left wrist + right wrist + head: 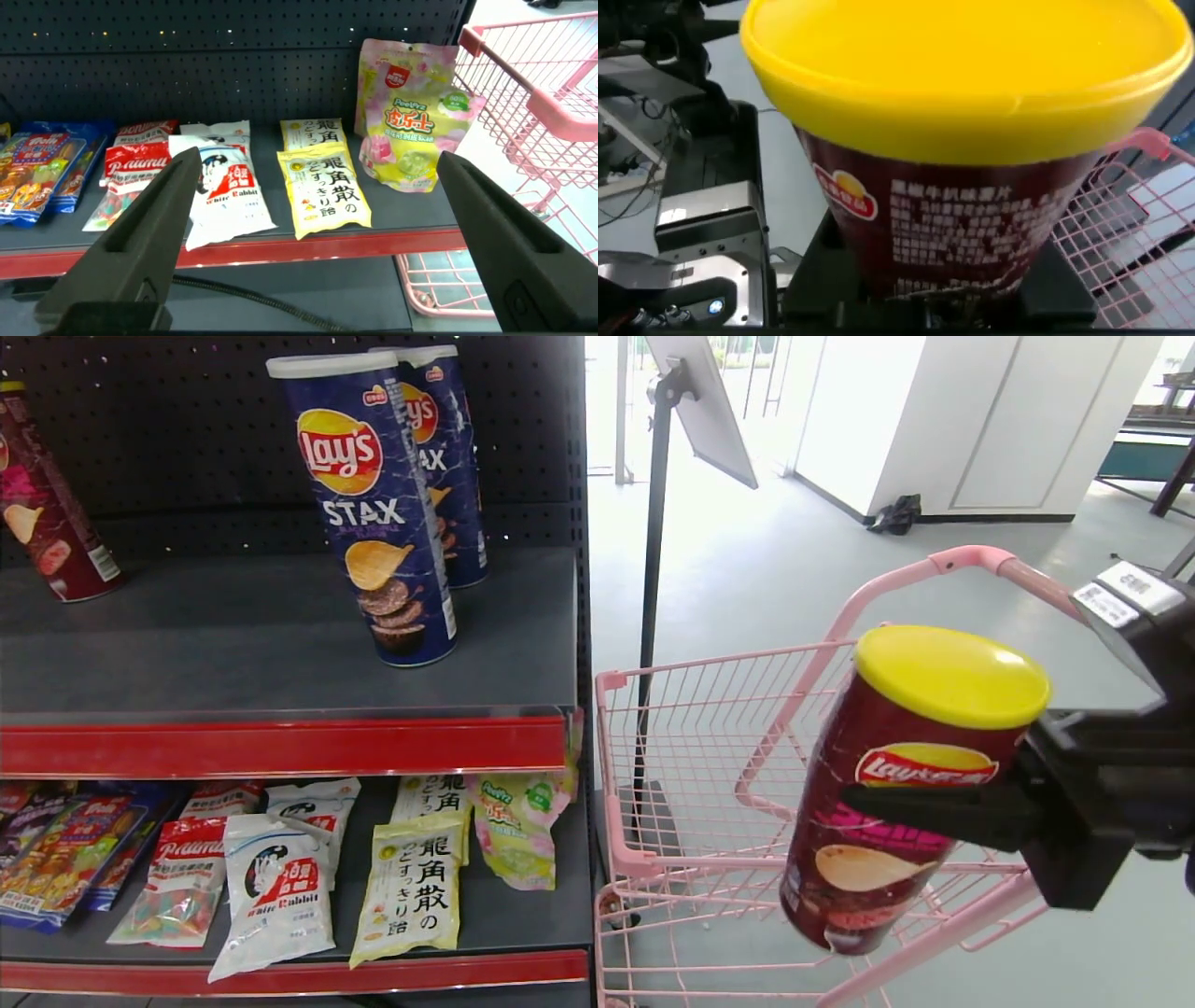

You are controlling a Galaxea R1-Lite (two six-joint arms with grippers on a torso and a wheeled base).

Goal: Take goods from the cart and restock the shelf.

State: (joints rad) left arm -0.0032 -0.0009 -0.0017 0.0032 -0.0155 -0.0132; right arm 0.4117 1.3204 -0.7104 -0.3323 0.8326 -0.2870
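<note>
A maroon chip can (920, 728) with a yellow lid (952, 674) hangs tilted above the pink cart (728, 660), to the right of the shelf. My right gripper (878, 793) is shut on its middle; up close, the can (962, 215) rises between the fingers. On the upper shelf (233, 635) stand two blue chip cans (383, 513), one behind the other, and another maroon can (47, 513) leans at the far left. My left gripper (318, 163) is open and holds nothing, facing the lower shelf's snack bags (322, 187).
Several snack bags (411, 887) lie on the lower shelf (523, 915). A black sign stand (653, 523) rises behind the cart. The upper shelf has bare room left of the blue cans and in front of them. The cart basket (551, 84) is beside the shelf end.
</note>
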